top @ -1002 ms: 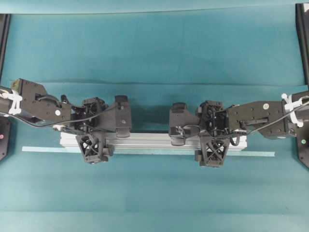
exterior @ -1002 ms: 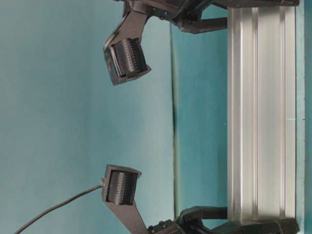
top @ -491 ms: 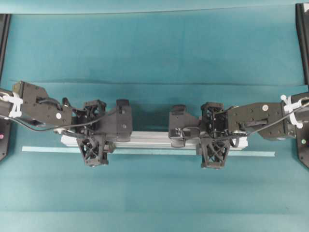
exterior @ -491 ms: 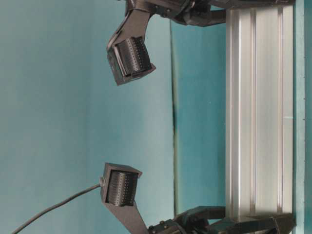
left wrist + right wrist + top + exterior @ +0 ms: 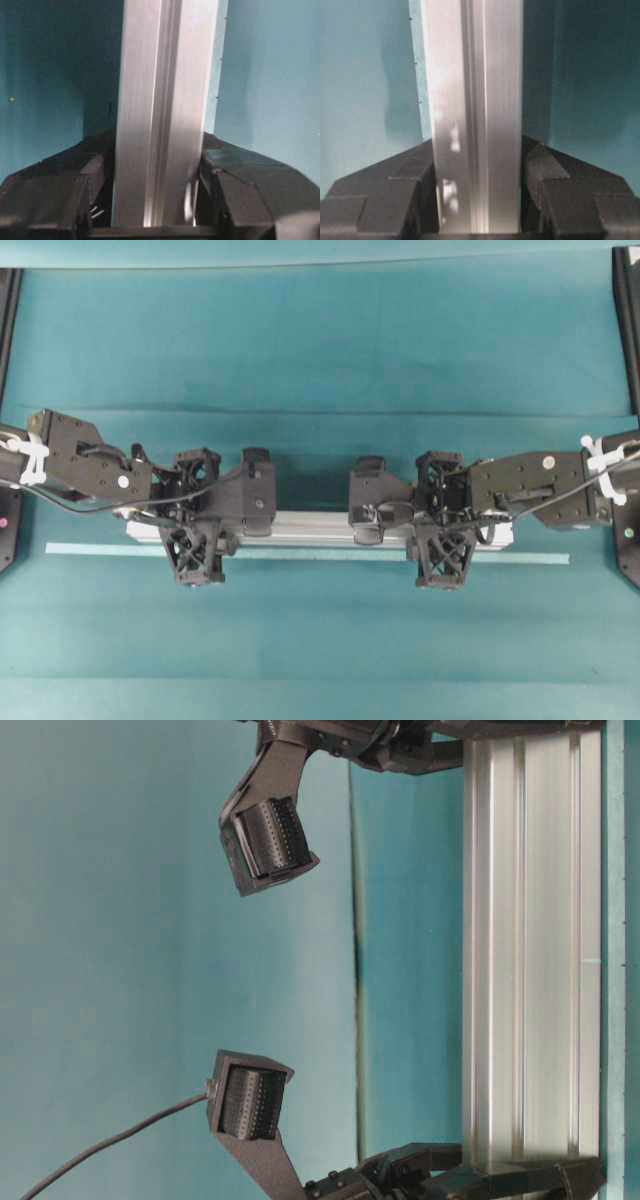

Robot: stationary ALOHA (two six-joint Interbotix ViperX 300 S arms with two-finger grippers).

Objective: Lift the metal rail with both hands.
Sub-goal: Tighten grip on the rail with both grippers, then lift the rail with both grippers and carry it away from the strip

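Observation:
The metal rail (image 5: 310, 528) is a long grooved silver bar lying left to right across the teal cloth. My left gripper (image 5: 196, 528) comes down on it near its left end and is shut on it, one finger on each long side. Near the right end, my right gripper (image 5: 440, 530) grips it the same way. In the left wrist view the rail (image 5: 165, 100) fills the gap of the left gripper (image 5: 157, 200). The right wrist view shows the rail (image 5: 475, 100) pressed between both pads of the right gripper (image 5: 477, 200). At table level the rail (image 5: 530, 970) looks close to the cloth.
A thin pale teal strip (image 5: 90, 548) lies just in front of the rail, parallel to it and longer. A fold (image 5: 320, 410) crosses the cloth behind the arms. Black frame posts (image 5: 625, 320) stand at the view's side edges.
Both grippers' jaws are still closed on the rail's sides. The left gripper has shifted slightly right. The rail has barely moved.

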